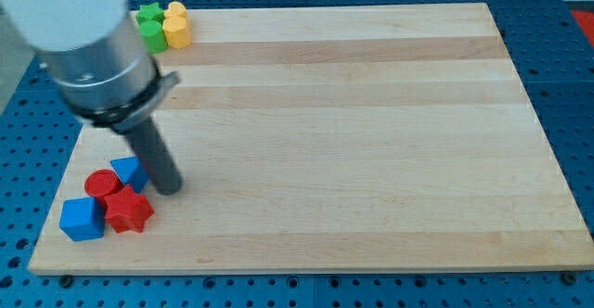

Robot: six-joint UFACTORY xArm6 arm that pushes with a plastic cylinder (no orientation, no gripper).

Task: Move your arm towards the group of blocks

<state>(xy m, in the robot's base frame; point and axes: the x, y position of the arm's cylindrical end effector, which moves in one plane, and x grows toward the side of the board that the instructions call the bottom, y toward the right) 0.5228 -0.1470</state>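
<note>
My tip (170,189) rests on the wooden board (353,141) at the lower left, just right of a tight group of blocks. That group holds a red cylinder (101,184), a blue block (129,172) partly behind the rod, a red star (128,211) and a blue cube (82,219). The tip is close to the blue block and the red star; I cannot tell if it touches them. A second group sits at the top left corner: a green star (148,14), a green block (153,36), and two yellow blocks (176,31).
The arm's large grey body (88,39) hangs over the board's left side and hides part of it. The board's left edge and bottom edge run close to the red and blue group. A blue perforated table (571,48) surrounds the board.
</note>
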